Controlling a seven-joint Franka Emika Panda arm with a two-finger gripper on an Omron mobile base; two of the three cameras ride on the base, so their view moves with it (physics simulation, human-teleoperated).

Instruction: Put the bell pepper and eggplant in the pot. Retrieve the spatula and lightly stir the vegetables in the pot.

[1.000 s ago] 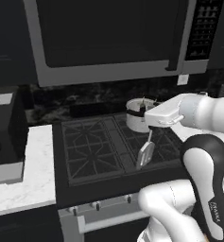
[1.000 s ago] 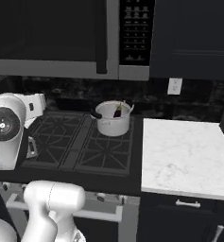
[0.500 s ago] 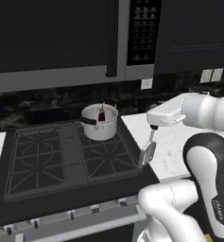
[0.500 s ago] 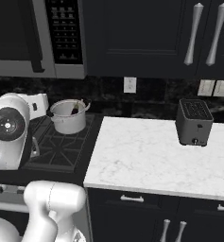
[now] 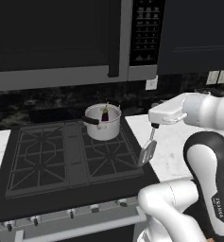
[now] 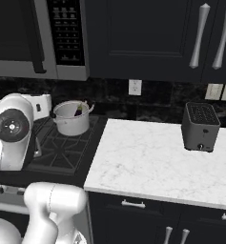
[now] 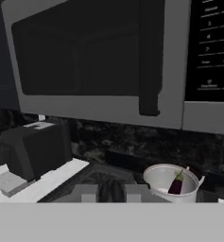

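Observation:
The silver pot point(image 5: 102, 126) stands on the back right burner of the stove, with the dark purple eggplant point(image 5: 105, 113) leaning inside it. The bell pepper is hidden. My gripper point(image 5: 153, 126) hovers right of the pot, above the stove's right edge, shut on the black handle of the spatula point(image 5: 147, 151). Its slotted head hangs down just over the cooktop. In the hand view the gripper point(image 7: 111, 191) clamps the dark handle, and the pot point(image 7: 157, 180) with the eggplant point(image 7: 176, 183) lies ahead to the right. The right base view shows the pot point(image 6: 71, 121) beside my arm.
A microwave point(image 5: 75, 40) hangs low over the stove point(image 5: 61, 160). White marble counter point(image 6: 152, 162) stretches right of the stove, with a black toaster point(image 6: 200, 126) at its back. A dark appliance point(image 7: 35, 149) sits on the counter left of the stove.
The whole picture shifted as the base drove right, then settled. The gripper has stayed shut on the spatula, right of the pot.

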